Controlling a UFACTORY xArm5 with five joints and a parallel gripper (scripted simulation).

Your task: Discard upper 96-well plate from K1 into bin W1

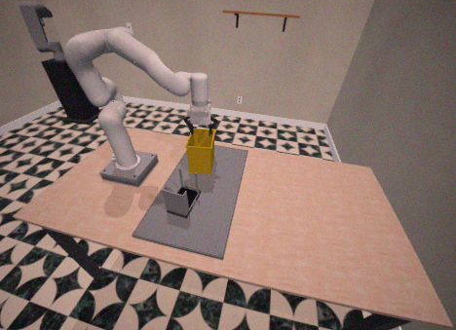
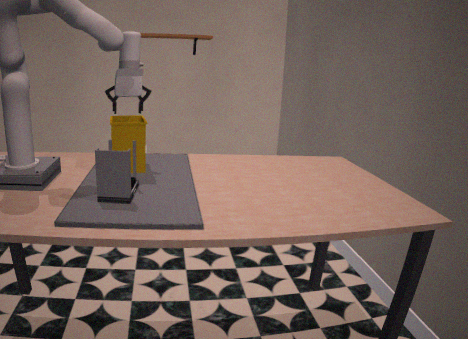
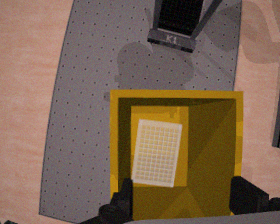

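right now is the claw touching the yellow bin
Apart. In the exterior view the open claw hangs above the yellow bin, with a strip of wall showing between the fingertips and the rim.

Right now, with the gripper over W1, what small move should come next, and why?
Probably lift the gripper straight up and away. Its fingers stand open and empty above the yellow bin, the white plate lies inside it, and the bin stands upright on the grey mat; a vertical retreat avoids nudging the rim.
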